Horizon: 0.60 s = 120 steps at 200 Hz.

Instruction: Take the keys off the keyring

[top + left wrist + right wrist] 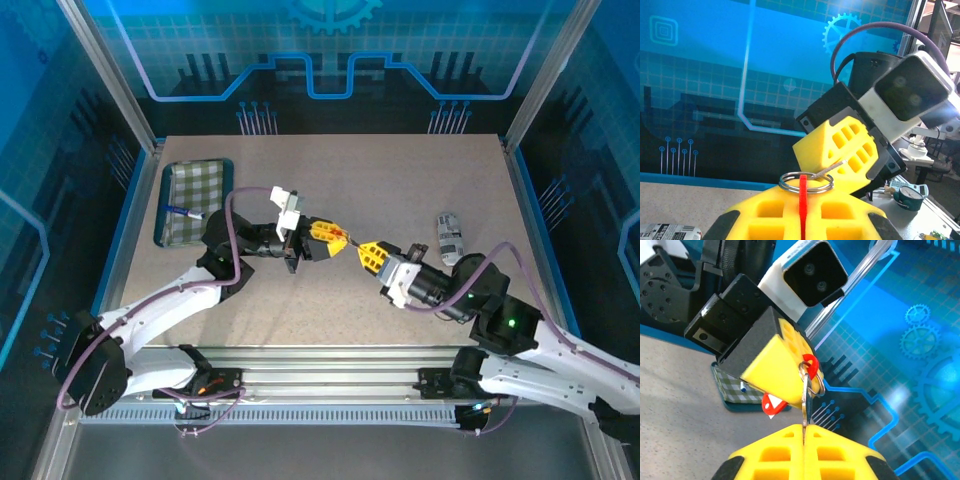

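Note:
The keyring is a silver split ring (806,181) with a flat red tag (802,200). My left gripper (802,192) is shut on that tag, and the ring stands just above its fingertips. A thin grey metal key (804,399) hangs on the ring (819,385). My right gripper (804,429) is shut on the key's blade. In the top view the two grippers meet tip to tip above mid-table, the left gripper (330,236) with the red tag (343,238) and the right gripper (368,253) just right of it. The key (831,169) runs from the ring into the right fingers (840,145).
A green checked tray (195,225) lies at the left of the table with a blue-and-white pen (182,211) in it. A small printed can (450,237) lies at the right. Metal rails run along the near edge by the arm bases.

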{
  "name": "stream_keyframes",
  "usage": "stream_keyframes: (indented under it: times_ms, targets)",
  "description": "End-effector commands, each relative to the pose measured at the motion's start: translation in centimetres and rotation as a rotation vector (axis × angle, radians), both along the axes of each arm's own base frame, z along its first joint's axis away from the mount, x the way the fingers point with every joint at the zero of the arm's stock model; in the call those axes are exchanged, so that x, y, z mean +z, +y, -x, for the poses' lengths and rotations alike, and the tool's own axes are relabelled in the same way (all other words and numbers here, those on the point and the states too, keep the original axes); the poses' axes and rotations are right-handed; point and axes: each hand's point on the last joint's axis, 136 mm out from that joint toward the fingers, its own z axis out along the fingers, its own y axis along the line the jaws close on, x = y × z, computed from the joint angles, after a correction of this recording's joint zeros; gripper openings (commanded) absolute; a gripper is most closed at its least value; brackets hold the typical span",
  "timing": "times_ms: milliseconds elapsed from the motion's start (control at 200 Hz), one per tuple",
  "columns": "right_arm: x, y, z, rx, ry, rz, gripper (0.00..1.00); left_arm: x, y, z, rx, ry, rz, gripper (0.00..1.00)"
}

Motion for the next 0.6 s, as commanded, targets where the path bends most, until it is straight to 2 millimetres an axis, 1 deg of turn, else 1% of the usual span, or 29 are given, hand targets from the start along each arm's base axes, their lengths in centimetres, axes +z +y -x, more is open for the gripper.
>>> stream_keyframes:
  times_ms: [0, 185, 315, 420, 480, 596]
  targets:
    - [-1.6, 1.8, 1.1, 0.030, -0.141, 0.167, 0.00, 2.0, 0.6, -1.0, 0.066, -0.026, 0.036, 0.00]
    - [-2.3, 2.8, 1.2, 0.001, -0.260, 0.291, 0.00, 1.9, 0.7, -1.1, 0.082, -0.023, 0.013, 0.00]
    - [-2.9, 3.2, 1.2, -0.001, -0.303, 0.356, 0.00, 1.9, 0.7, -1.0, 0.088, -0.028, 0.006, 0.00]
    - [-3.4, 3.3, 0.7, -0.028, -0.320, 0.386, 0.00, 1.9, 0.9, -1.1, 0.105, -0.039, 0.002, 0.00]
    - [-3.6, 3.5, 0.7, -0.024, -0.313, 0.391, 0.00, 1.9, 0.9, -1.0, 0.113, -0.056, -0.010, 0.00]
    - [-3.3, 3.8, 0.8, -0.019, -0.308, 0.374, 0.00, 2.0, 1.0, -0.9, 0.131, -0.079, -0.022, 0.00]
